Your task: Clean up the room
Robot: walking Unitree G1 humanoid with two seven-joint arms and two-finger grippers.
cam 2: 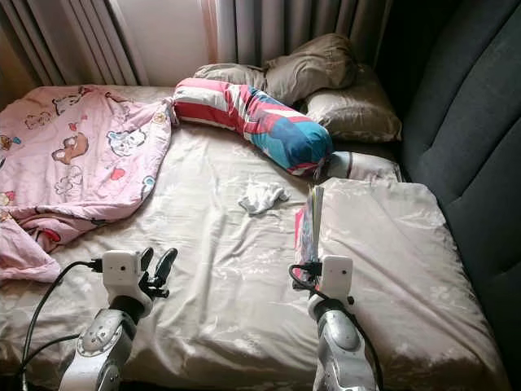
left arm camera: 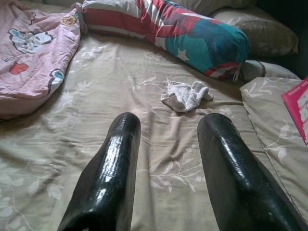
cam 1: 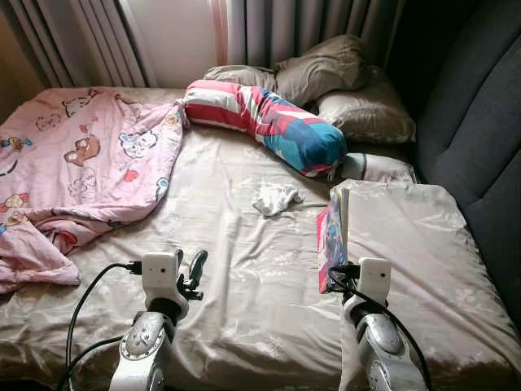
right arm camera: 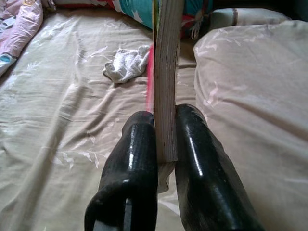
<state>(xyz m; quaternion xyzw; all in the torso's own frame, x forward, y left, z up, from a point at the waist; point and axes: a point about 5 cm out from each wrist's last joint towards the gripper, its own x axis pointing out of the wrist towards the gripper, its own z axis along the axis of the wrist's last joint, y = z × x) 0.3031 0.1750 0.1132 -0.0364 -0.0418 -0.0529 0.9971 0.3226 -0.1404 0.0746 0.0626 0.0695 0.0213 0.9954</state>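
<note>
A pink-covered book [cam 1: 332, 235] stands on edge over the bed, beside a beige cushion [cam 1: 415, 244]. My right gripper [right arm camera: 165, 127] is shut on the book [right arm camera: 166, 72], one black finger on each side of its pages. A crumpled white sock [cam 1: 275, 198] lies on the sheet ahead of both arms. My left gripper [left arm camera: 168, 127] is open above the sheet, with the white sock [left arm camera: 185, 95] some way beyond its fingers. The left gripper [cam 1: 191, 273] hovers over the bed's near left part.
A pink cartoon blanket [cam 1: 77, 159] is bunched over the bed's left side. A striped bolster [cam 1: 264, 118] and beige pillows [cam 1: 358, 110] lie at the head. A dark padded headboard [cam 1: 480, 138] runs along the right. Curtains [cam 1: 269, 28] hang behind.
</note>
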